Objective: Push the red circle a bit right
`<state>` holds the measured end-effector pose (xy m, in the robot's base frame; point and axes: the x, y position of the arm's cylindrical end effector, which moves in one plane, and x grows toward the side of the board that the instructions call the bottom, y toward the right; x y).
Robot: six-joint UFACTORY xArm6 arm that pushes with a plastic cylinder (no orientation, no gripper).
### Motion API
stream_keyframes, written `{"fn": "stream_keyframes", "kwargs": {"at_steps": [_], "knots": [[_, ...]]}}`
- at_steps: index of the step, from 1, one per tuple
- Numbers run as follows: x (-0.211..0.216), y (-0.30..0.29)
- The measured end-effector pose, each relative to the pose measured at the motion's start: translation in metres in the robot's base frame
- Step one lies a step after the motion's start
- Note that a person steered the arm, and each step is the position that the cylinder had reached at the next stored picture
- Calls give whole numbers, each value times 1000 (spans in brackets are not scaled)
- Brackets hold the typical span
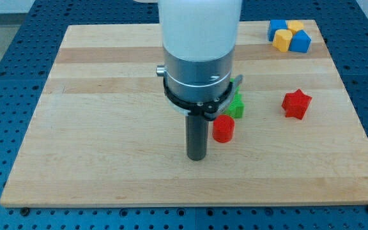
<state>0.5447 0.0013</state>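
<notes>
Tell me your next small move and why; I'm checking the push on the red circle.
Probably slide my tip toward the view's right. It sits just to the view's left of the red circle, slightly lower and close by. The green block lies just above the circle, so I'd keep the push level.

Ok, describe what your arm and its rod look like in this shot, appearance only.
My arm comes in from the view's top as a wide white cylinder, then a silver metal collar with a black ring clamped beneath it. Below that hangs a straight dark grey rod, round in section. My tip is its flat lower end. No cables or markings show. The tip sits just left of the red circle.
</notes>
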Motion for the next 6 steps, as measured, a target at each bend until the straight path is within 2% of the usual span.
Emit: {"fn": "stream_keyframes", "kwargs": {"at_steps": [2, 6], "knots": [[-27, 13], [-27, 31]]}}
